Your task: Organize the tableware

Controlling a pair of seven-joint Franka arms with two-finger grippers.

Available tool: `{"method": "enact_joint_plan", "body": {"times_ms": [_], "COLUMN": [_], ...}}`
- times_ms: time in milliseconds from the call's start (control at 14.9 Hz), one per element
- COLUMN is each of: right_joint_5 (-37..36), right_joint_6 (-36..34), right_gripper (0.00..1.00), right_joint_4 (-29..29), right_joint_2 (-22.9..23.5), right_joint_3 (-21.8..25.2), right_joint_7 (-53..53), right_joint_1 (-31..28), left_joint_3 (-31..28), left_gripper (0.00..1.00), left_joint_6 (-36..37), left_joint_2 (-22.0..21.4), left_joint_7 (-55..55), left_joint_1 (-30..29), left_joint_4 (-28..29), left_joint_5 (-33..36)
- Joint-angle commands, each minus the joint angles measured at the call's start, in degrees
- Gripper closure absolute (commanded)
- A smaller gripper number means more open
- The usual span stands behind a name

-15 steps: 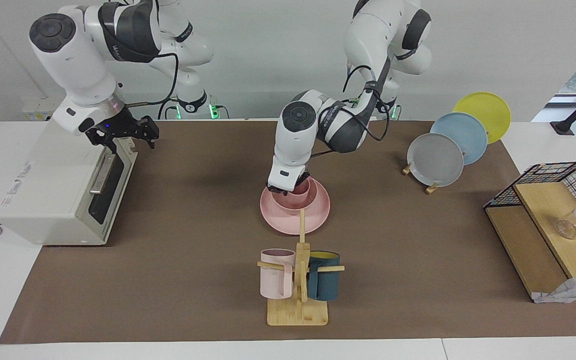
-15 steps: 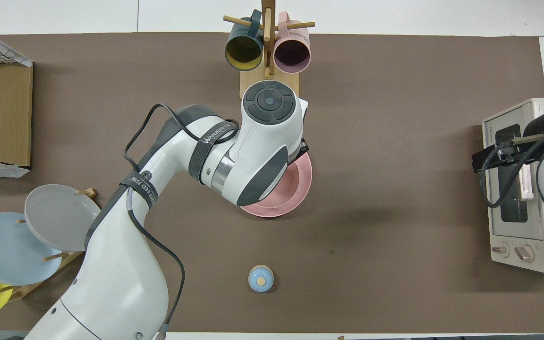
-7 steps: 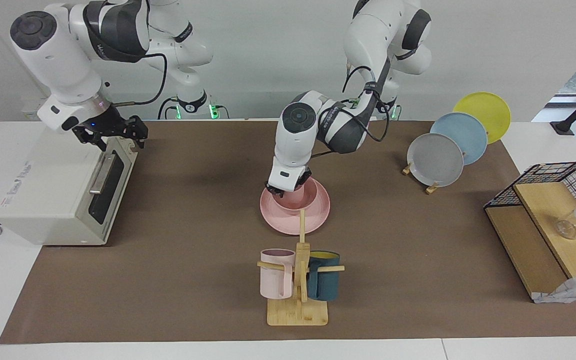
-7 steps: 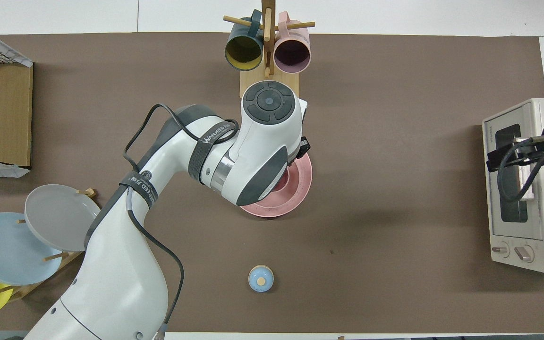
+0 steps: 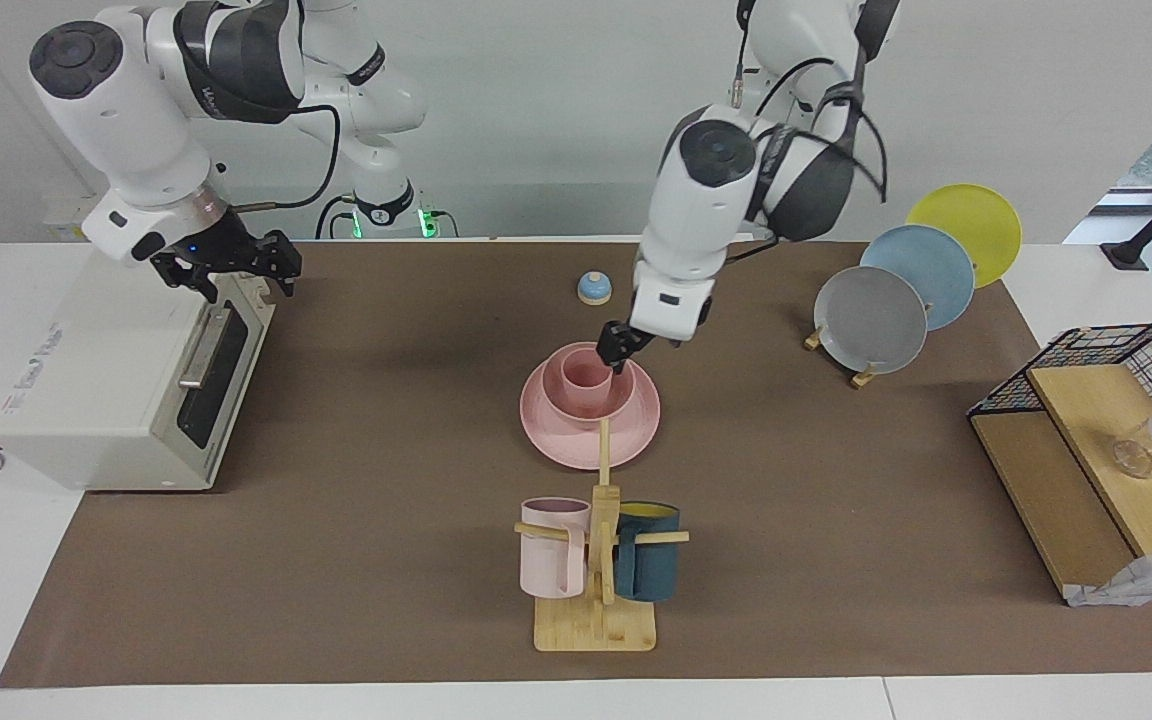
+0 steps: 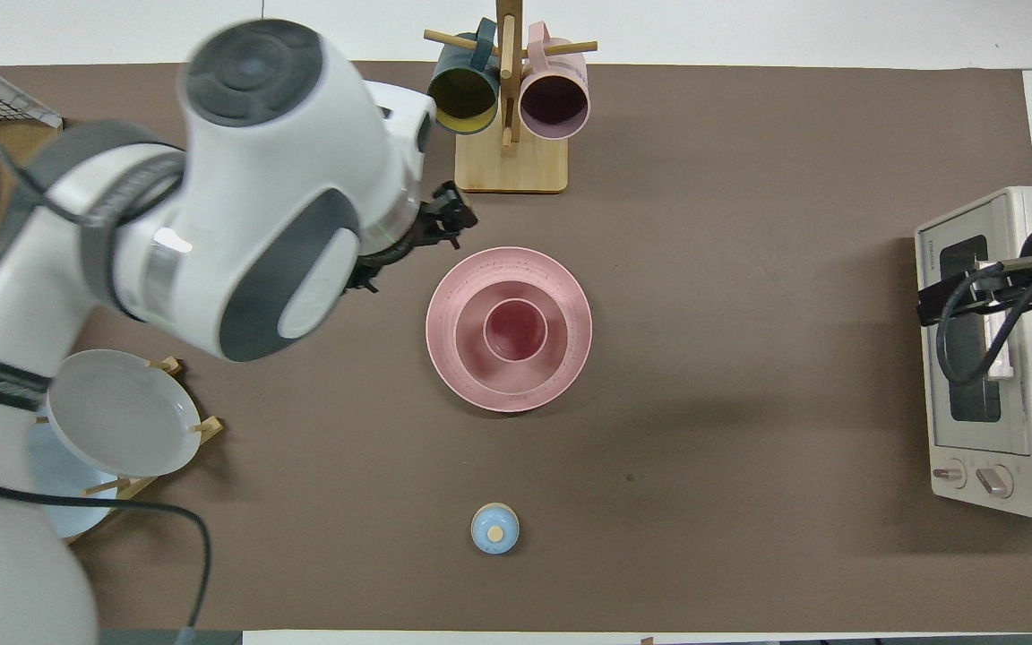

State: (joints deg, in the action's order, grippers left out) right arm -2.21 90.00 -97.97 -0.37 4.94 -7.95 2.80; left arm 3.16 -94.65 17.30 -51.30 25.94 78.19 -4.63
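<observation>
cup point(image 5: 587, 379) now released in bowl point(image 5: 604, 405)

Pink cup point(image 6: 516, 330) upright in pink bowl point(image 6: 471, 345), bowl on pink plate point(image 6: 570, 309), mid-table, nested.

You see a mug rack point(image 5: 595, 560) with a pale pink mug point(image 5: 553, 547) and teal mug point(image 5: 647, 551), a plate stand point(image 5: 841, 352) with three plates, a toaster oven point(image 5: 126, 380), and a small blue knob point(image 5: 593, 288).
</observation>
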Motion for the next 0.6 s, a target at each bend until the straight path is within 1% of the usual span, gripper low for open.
{"method": "enact_joint_plan", "body": {"times_ms": [0,201,268,336,403,537], "right_joint_5": [0.46,0.46,0.46,0.46,0.46,0.46], "right_joint_6": [-0.62,0.17,0.17,0.17,0.17,0.00], "right_gripper": [0.00,0.00,0.00,0.00,0.00,0.00], "right_joint_4": [-0.65,-0.65,-0.73,-0.73,-0.73,-0.73], "right_joint_2": [-1.56,-1.47,-1.47,-1.47,-1.47,-1.39], "right_joint_3": [-0.72,-1.07,-1.59,-2.12,-2.39,-2.48], "right_joint_7": [-1.45,-1.45,-1.45,-1.45,-1.37,-1.37], "right_joint_1": [-1.22,-1.31,-1.74,-2.36,-2.54,-2.54], "left_joint_3": [0.35,0.26,0.26,0.35,0.26,-0.09], "left_gripper": [0.00,0.00,0.00,0.00,0.00,0.00], "left_joint_6": [6.12,12.45,13.51,13.44,12.57,7.67], "left_joint_2": [-7.52,-12.18,-13.59,-15.00,-16.66,-20.61], "left_joint_7": [10.83,26.20,31.13,35.44,39.31,41.19], "left_joint_1": [-8.15,-15.72,-18.88,-21.52,-22.76,-23.13], "left_joint_4": [2.49,2.84,3.89,5.64,8.61,16.34], "left_joint_5": [-0.46,-0.46,-0.46,-0.46,-0.46,-0.29]}}
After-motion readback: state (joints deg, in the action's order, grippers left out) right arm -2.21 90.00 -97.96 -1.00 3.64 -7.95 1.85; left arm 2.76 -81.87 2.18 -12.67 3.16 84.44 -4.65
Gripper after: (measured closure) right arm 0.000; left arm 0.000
